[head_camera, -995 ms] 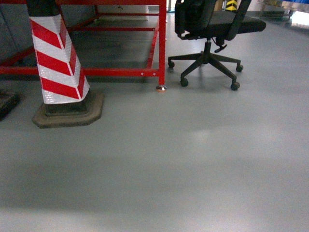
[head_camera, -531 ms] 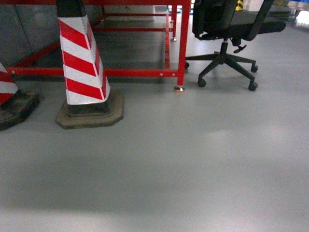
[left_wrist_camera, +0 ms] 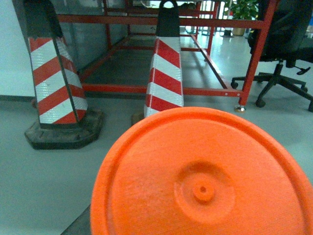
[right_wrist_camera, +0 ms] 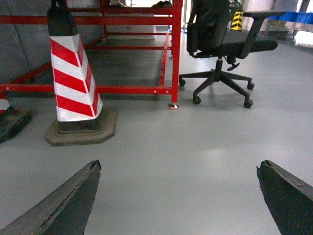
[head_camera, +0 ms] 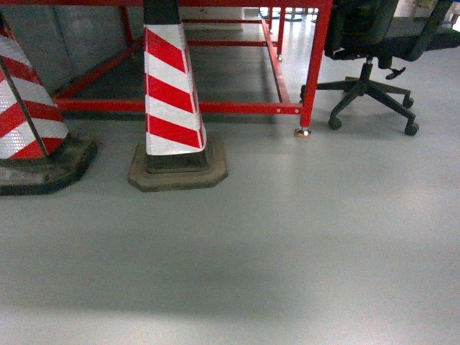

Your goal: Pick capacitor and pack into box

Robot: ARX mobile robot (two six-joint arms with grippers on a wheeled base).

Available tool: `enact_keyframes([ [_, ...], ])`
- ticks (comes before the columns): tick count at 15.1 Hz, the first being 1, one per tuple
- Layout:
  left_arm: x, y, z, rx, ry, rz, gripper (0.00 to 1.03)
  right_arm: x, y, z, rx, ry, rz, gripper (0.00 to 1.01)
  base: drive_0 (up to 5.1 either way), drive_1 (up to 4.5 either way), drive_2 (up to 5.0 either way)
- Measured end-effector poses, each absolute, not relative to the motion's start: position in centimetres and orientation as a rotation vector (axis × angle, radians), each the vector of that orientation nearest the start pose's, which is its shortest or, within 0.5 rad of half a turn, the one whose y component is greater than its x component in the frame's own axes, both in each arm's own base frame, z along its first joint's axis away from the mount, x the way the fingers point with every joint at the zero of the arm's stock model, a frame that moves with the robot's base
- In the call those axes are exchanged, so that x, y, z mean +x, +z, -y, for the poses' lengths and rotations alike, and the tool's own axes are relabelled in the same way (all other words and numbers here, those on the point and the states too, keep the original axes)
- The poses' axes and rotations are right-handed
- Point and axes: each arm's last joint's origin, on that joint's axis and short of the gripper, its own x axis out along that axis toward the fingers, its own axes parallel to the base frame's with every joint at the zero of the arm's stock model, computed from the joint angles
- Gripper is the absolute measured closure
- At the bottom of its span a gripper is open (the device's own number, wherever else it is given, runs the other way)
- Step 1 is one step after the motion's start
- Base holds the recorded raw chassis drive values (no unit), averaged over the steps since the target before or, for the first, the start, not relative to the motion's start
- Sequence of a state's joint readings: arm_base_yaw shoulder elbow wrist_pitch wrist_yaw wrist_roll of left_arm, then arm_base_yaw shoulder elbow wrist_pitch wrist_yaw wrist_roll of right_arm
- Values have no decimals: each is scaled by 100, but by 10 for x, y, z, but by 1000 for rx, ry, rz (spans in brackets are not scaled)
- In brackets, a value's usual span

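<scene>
Whether the orange disc held in the left gripper is the capacitor can't be told, and no box is in view, so grip advice cannot be judged; right gripper point(right_wrist_camera: 178, 196) fingers spread wide, empty; left fingers mostly hidden behind the orange disc point(left_wrist_camera: 203, 176).

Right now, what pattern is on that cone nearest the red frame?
Slanted red and white stripes on the cone, with a dark base; clearest in the head view.

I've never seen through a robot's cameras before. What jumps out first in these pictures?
The red-and-white striped cones grab the eye first, standing on the grey floor in front of a red metal frame, with a black office chair off to the right. In the left wrist view, a big orange disc fills the lower foreground. In the right wrist view, the right end effector shows two dark fingers spread wide apart, holding nothing.
</scene>
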State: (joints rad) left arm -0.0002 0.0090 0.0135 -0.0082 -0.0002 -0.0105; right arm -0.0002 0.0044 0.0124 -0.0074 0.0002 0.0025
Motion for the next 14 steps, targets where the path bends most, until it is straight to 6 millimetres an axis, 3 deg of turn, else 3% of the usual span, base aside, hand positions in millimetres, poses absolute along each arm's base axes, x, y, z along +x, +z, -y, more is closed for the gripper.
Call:
enact_keyframes([
  [6,97,167,0,-10,0,-3,60,97,167,0,2,0,2,3,-500,245,245],
  [14,97,167,0,-10,2,-2,60,97,167,0,2,0,3,3,0,0,0],
])
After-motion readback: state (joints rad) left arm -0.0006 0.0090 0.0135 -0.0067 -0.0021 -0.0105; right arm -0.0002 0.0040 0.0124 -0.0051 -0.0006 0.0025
